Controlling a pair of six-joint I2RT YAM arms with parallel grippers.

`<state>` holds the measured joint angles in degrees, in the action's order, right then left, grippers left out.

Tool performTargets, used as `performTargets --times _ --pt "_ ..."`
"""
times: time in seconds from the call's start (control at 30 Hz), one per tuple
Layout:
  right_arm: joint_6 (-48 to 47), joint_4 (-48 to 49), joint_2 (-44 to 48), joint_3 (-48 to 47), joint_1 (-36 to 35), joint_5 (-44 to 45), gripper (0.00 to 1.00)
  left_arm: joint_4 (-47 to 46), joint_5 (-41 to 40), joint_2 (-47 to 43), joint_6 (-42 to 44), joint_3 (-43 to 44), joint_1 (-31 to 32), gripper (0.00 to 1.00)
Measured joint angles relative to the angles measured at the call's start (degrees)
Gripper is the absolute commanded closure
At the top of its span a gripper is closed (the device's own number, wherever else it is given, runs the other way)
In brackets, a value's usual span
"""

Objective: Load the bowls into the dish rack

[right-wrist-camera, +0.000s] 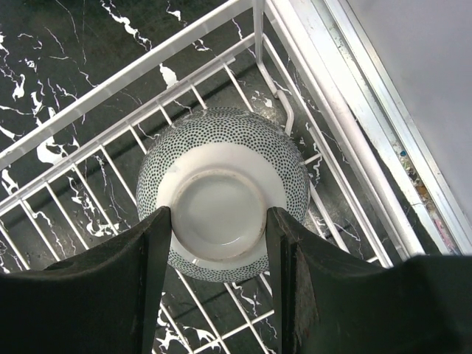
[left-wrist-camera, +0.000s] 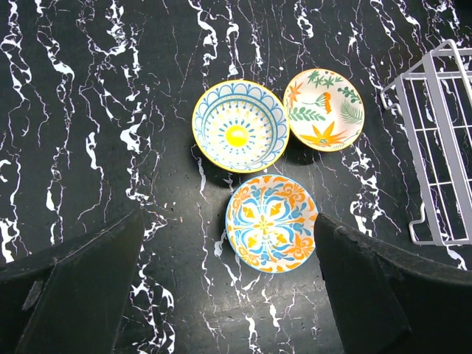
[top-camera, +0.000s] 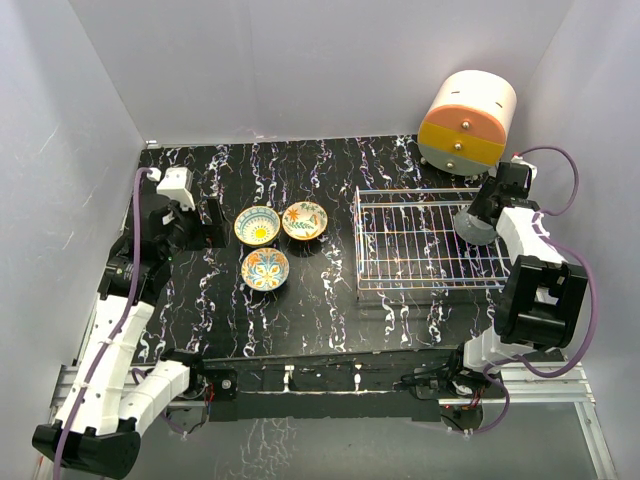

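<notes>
From the top view, you have three painted floral ceramic bowls (top-camera: 265, 268) grouped left of centre on the black white-veined desk (top-camera: 330, 310). They are well apart from the silver wire-grid dish rack (top-camera: 420, 190) at centre right. Your left hand (top-camera: 208, 232) sits just left of the bowls. Your right hand (top-camera: 478, 220) is at the rack's right end, clamped on a speckled grey ceramic bowl (top-camera: 468, 232). A round cream-orange-yellow drawer unit (top-camera: 467, 118) stands at upper right.

In the left wrist view, your left fingers (left-wrist-camera: 81, 287) are spread wide and hold nothing. The orange-and-blue bowl (left-wrist-camera: 271, 223) lies at centre. The blue-and-yellow bowl (left-wrist-camera: 240, 127) is above it, with the leaf-and-flower bowl (left-wrist-camera: 323, 109) to its right. The rack's corner shows at the right edge.

In the right wrist view, the speckled bowl fills the centre with its pale foot facing the camera. Your fingers (right-wrist-camera: 110, 295) press both its sides. The rack's bars cross beneath it, and you cannot tell whether it rests on them.
</notes>
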<state>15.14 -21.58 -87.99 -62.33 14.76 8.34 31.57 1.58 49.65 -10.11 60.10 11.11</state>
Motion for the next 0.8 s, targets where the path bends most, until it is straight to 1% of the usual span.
performTargets --times 0.47,0.6,0.7,0.8 --pt "0.26 1.29 -0.42 0.24 0.15 0.87 0.57 0.28 -0.74 -1.57 0.07 -0.98 0.0 0.03" --pt "0.39 2.1 -0.57 0.28 0.42 0.92 0.44 0.26 -0.85 -1.66 0.07 -0.98 0.0 0.03" --pt "0.48 2.51 -0.61 0.31 0.42 0.79 0.41 0.28 -0.96 -1.77 0.07 -0.98 0.0 0.03" --pt "0.87 3.65 -0.61 0.31 0.42 0.66 0.29 0.28 -0.98 -1.81 0.07 -0.98 0.0 0.03"
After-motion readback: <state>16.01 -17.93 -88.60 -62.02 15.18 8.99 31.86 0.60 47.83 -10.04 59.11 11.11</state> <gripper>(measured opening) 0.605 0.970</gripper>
